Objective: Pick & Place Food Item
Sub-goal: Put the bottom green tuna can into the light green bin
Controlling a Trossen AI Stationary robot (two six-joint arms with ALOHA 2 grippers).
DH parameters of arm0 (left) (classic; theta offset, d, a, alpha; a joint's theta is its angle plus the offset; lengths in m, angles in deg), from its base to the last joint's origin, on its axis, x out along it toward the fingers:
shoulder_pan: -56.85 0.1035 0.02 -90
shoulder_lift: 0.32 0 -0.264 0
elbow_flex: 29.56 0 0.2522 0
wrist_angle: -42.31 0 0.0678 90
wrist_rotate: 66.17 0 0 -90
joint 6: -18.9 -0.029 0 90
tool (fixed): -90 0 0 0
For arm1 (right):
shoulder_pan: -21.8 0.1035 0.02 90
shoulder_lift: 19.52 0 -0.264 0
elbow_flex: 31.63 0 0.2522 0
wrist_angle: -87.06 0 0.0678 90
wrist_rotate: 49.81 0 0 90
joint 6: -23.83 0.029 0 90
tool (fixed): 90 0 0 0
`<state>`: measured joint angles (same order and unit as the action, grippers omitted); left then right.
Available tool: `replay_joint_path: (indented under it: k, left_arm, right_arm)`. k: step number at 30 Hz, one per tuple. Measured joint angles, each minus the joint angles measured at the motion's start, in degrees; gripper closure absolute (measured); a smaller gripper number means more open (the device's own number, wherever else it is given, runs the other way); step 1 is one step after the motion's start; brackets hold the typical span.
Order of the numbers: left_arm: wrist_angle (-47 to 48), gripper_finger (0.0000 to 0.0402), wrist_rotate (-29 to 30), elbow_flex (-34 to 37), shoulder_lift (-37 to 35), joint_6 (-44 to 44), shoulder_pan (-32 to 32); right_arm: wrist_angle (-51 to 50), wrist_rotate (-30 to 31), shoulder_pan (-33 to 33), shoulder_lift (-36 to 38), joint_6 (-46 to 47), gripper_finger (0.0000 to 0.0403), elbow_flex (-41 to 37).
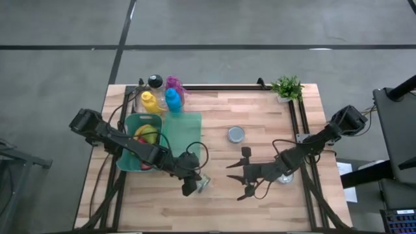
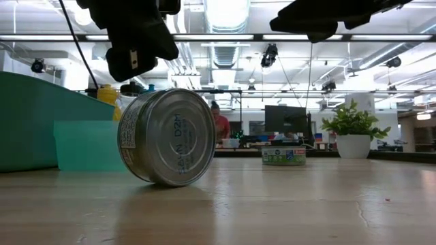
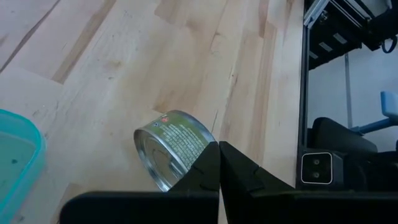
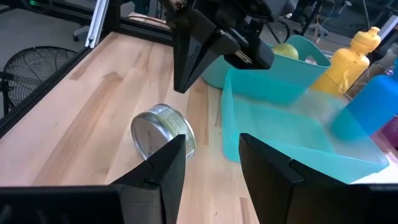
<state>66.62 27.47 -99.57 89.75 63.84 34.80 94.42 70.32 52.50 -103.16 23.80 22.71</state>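
Observation:
A silver food can (image 3: 171,149) with a green label stands tilted on its lower rim on the wooden table (image 1: 260,117), near the front middle, also seen as the can (image 1: 204,184) from above. My left gripper (image 3: 219,148) is shut and hovers just above and beside the can (image 2: 167,136) without touching it. My right gripper (image 4: 212,149) hangs to the can's right, its fingers apart with nothing between them, pointing toward the can (image 4: 163,132) and the left gripper (image 4: 181,84).
A teal bin (image 1: 129,140) holding fruit sits at the left, with a flat teal tray (image 1: 185,130) beside it. Yellow (image 1: 149,101), blue (image 1: 172,99) and purple (image 1: 173,83) bottles stand behind. A second can (image 1: 236,134) lies mid-table. A potted plant (image 1: 286,88) marks the far right corner.

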Motion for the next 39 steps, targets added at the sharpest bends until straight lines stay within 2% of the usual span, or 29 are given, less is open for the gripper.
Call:
replay_joint_path:
  k: [13, 21, 28, 33, 39]
  left_arm:
    - [0.02, 0.0399, 0.60, 0.02, 0.00, 0.19, 0.02]
    - [1.29, 0.0399, 3.89, -0.02, 0.00, 9.06, 0.02]
    - [9.52, 0.0399, 5.82, -0.04, -1.05, 18.54, 0.36]
    - [11.45, 0.0399, 5.85, -2.39, -1.09, 18.63, 0.39]
    - [21.11, 0.0399, 8.25, -9.44, -1.20, 17.53, 0.39]
  right_arm:
    - [0.05, -0.02, 0.04, 0.00, 0.01, 0.0256, -0.04]
    - [0.08, -0.04, 0.02, 0.00, 0.00, 0.0256, -0.07]
    - [0.14, -0.11, -0.02, 0.00, 0.00, 0.0256, -0.09]
    - [0.24, -0.13, 0.00, 0.00, 0.00, 0.0256, -0.09]
    - [0.24, -0.13, 0.00, -0.02, 0.00, 0.0256, -0.09]
